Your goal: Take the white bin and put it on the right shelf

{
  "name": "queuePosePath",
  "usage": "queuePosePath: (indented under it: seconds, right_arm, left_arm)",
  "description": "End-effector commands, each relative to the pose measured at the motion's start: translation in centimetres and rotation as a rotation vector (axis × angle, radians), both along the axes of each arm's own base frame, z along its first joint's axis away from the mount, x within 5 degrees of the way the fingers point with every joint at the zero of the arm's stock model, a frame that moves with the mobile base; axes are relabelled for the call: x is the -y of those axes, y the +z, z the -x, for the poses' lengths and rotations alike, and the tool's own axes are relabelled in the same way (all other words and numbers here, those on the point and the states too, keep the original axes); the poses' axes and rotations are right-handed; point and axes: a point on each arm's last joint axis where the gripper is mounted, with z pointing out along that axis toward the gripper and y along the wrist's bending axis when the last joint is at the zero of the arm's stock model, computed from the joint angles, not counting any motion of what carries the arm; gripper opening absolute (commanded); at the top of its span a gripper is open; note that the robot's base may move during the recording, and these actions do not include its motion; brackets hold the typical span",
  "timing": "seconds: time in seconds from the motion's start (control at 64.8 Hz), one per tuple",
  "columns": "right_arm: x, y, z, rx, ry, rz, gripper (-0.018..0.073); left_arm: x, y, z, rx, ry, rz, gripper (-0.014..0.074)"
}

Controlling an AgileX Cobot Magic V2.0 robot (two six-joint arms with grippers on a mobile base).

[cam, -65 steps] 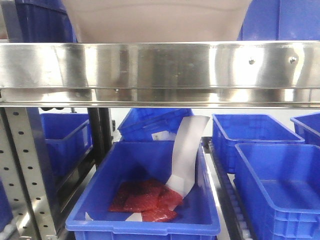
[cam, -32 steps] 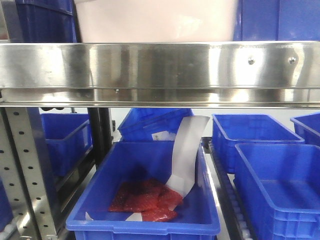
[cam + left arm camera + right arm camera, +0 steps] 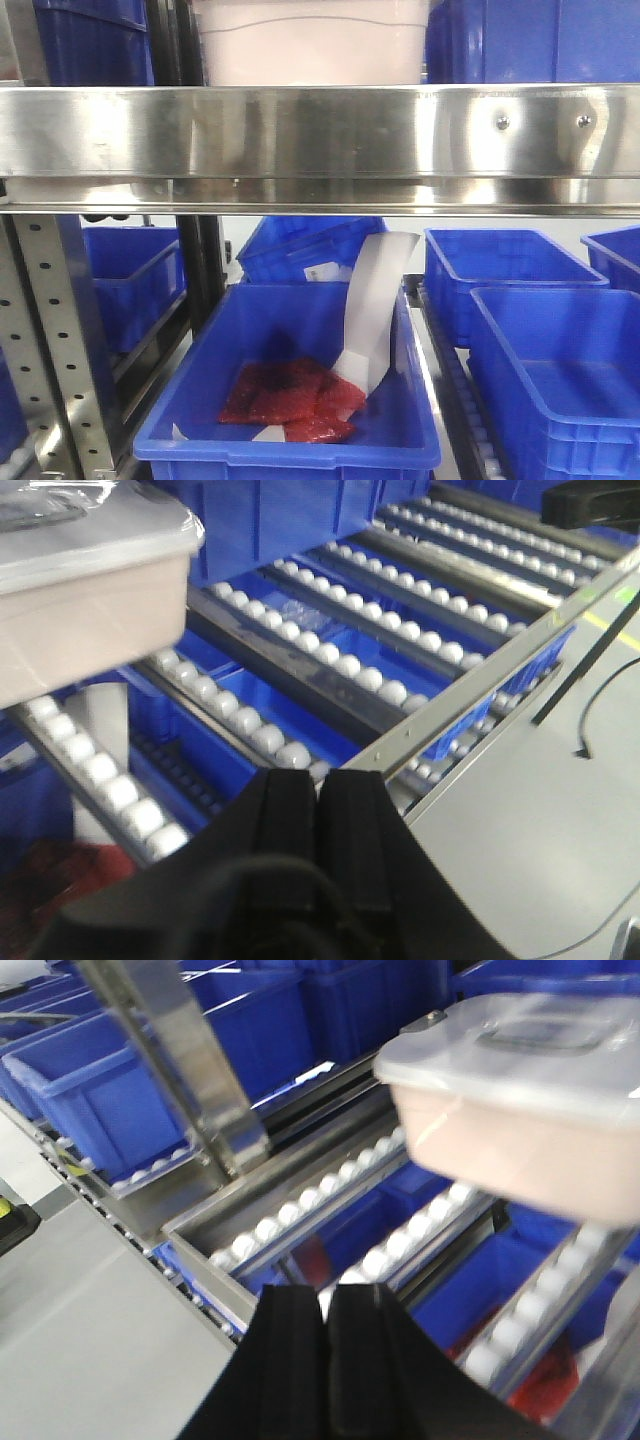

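Note:
The white bin (image 3: 312, 45), a pinkish-beige tub with a flat white lid, stands on the roller tracks of the steel shelf (image 3: 320, 130), behind its broad front rail. It also shows in the left wrist view (image 3: 85, 590) at the upper left and in the right wrist view (image 3: 525, 1095) at the upper right. My left gripper (image 3: 318, 778) is shut and empty, over the shelf's front edge, apart from the bin. My right gripper (image 3: 325, 1295) is shut and empty, also at the front edge, apart from the bin.
Blue bins (image 3: 90, 40) flank the white bin on the upper level. Below, a blue bin (image 3: 300, 380) holds red packets and a white strip; more blue bins (image 3: 555, 360) stand to the right. A perforated upright (image 3: 55, 340) is at the left. Grey floor (image 3: 560, 810) lies before the shelf.
The white bin has moved back along the rollers, away from the front rail; it looks smaller now. The blue bins beside it show more.

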Motion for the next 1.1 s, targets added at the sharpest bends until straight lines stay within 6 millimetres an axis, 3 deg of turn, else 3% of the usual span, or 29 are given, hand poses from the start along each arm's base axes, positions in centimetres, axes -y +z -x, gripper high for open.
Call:
queuePosePath:
  seconds: [0.0,0.124,0.263,0.448,0.803,0.942,1.081]
  right_arm:
    - [-0.1,0.5,2.6,0.068,-0.071,-0.022,0.0068]
    - [0.5,-4.1,5.1,0.034,-0.233,0.036,0.0068]
    - [1.2,-8.3,7.8,0.054,-0.402,0.079,0.0068]
    - [2.0,-11.9,11.2,0.155,-0.585,0.11,0.0068]
    - [1.0,-14.0,19.3,0.46,-0.658,0.117,0.0068]
    - [0.4,-14.4,21.1,0.519,-0.636,0.11,0.0068]
    - [0.2,-14.4,21.7,0.54,-0.628,0.105,0.0068]
  left_arm:
    - [-0.2,1.6,1.9,0.071,0.042,-0.02,-0.0117]
    - [-1.5,0.3,2.4,0.037,0.216,-0.137,-0.0117]
    - [-2.6,-1.6,3.1,0.039,0.381,-0.133,-0.0117]
    - [-3.6,-4.9,4.7,0.085,0.537,-0.107,-0.0117]
    - [-5.0,-11.7,12.1,0.353,0.755,-0.04,-0.0117]
    - [-4.7,-13.5,15.2,0.429,0.722,0.0,-0.0117]
    - [-4.8,-14.5,17.8,0.511,0.72,0.037,-0.0117]
